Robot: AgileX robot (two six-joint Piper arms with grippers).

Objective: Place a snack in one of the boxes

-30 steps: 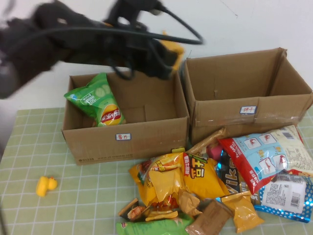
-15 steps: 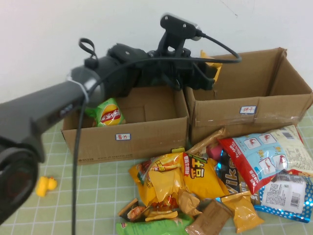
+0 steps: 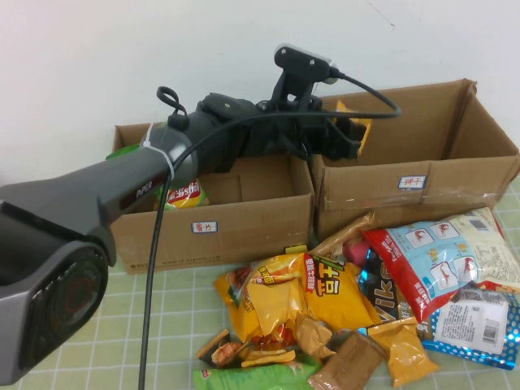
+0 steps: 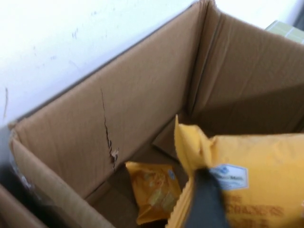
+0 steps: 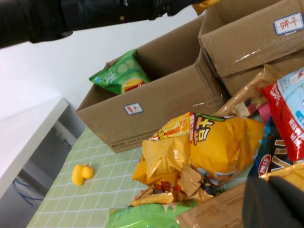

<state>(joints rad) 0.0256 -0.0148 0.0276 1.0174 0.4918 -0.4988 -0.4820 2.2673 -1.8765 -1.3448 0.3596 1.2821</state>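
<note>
Cucumber crisp bag (image 5: 119,72) already lay in the lower box (image 3: 244,227), while the left gripper (image 3: 351,130), jaws releasing a yellow cracker packet (image 4: 247,183), reached over the taped box (image 3: 422,183); the right gripper (image 5: 275,202), jaws unreadable, hovered above the counter's snack pile (image 3: 325,301).

From my high view, my left arm (image 3: 122,195) covers most of the green crisp bag (image 3: 180,193) in the lower box (image 3: 219,231); only its logo patch and a green sliver show. My left hand (image 3: 351,130) is half buried behind its own wrist camera, and I can't read its fingers. In the left wrist view the yellow packet (image 4: 251,185) runs off the edge, blurred. My right hand (image 5: 275,202) is a dark corner blob, fingers unreadable.
</note>
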